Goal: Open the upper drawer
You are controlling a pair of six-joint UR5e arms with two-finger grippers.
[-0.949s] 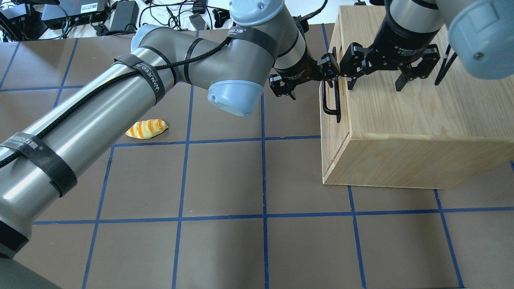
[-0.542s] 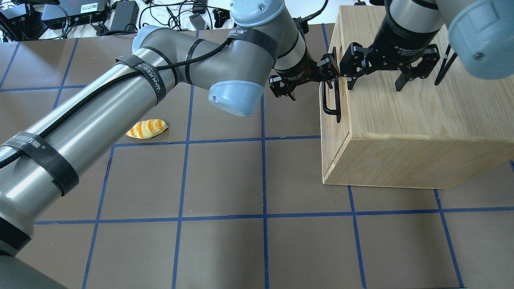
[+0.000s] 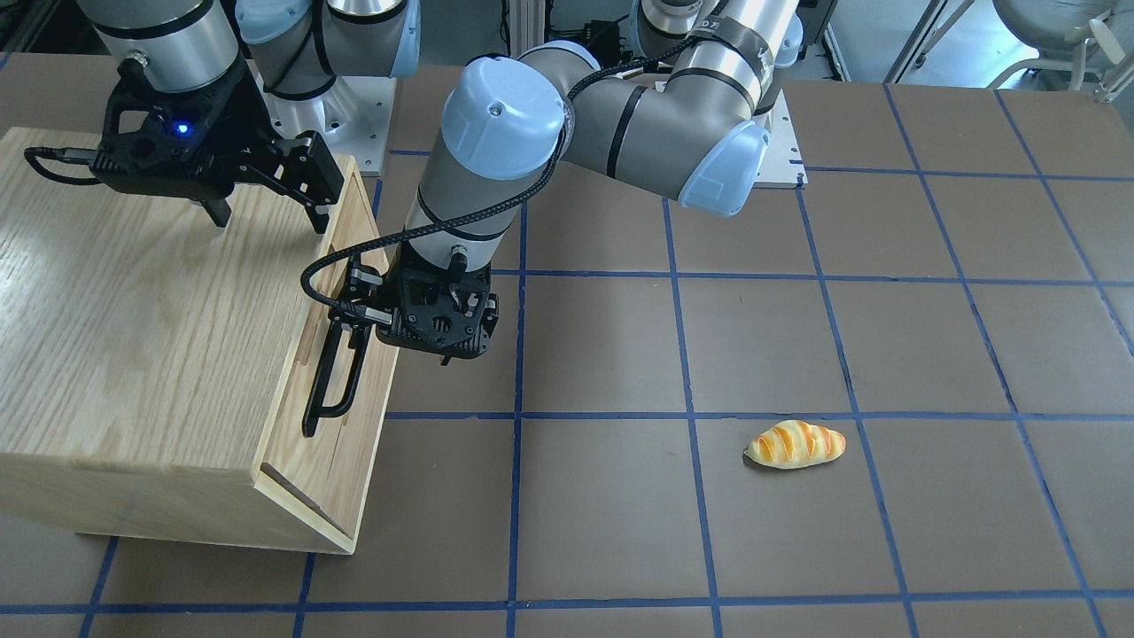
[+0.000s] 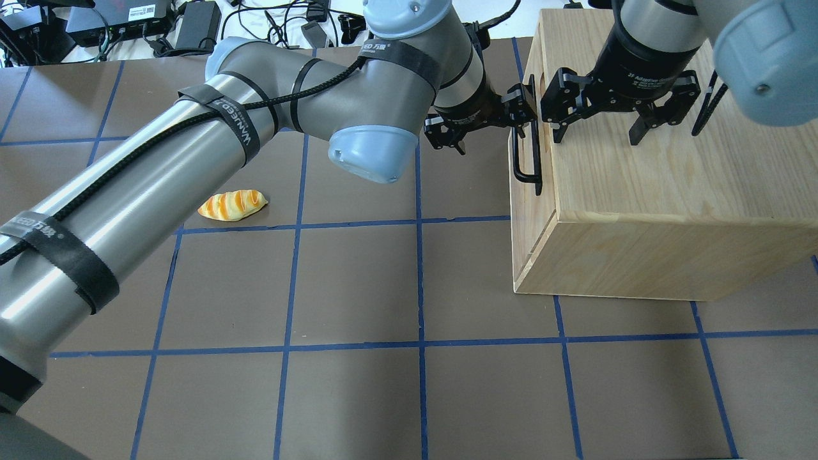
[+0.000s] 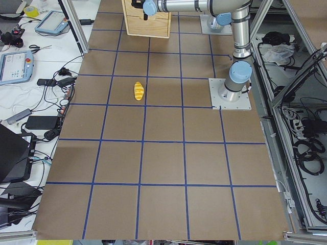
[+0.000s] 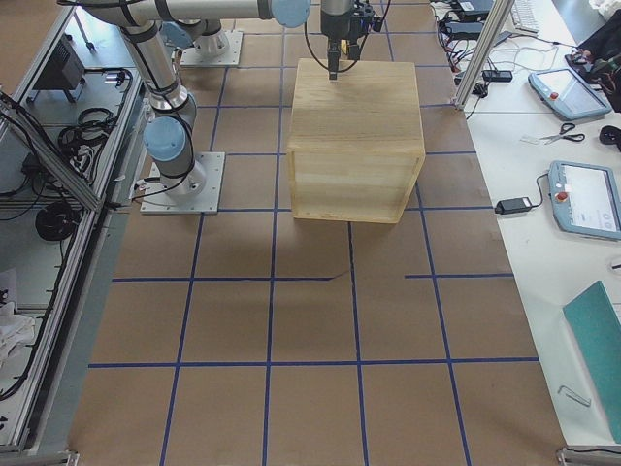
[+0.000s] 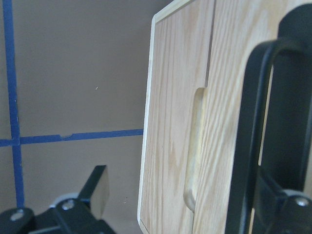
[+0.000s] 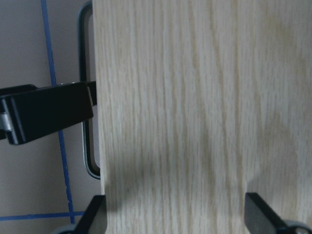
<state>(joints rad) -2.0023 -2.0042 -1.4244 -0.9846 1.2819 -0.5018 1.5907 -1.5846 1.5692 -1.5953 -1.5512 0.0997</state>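
The upper drawer [image 4: 544,211] [image 3: 297,403] sits at the top of the light-wood cabinet's front and looks shut, flush with the casing [image 4: 671,191]. Its black bar handle [image 4: 515,160] [image 3: 321,381] [image 7: 243,146] stands off the panel, beside an oblong slot [image 7: 195,146]. My left gripper [image 4: 489,128] [image 3: 403,346] is open and points down at the handle's far end. The bar lies between its fingers, close to the cabinet-side finger [image 7: 282,204]. My right gripper [image 4: 597,137] [image 3: 267,221] [image 8: 180,214] is open over the cabinet top near the front edge, holding nothing.
A yellow-orange toy bread [image 4: 232,205] [image 3: 795,444] lies on the brown, blue-taped table, well away from the cabinet on my left side. Cables and electronics [image 4: 128,25] lie beyond the table's far edge. The left arm's elbow [image 4: 364,147] hangs over the table's middle.
My left arm and gripper have barely moved. The handle, the drawer and the right gripper have not moved.
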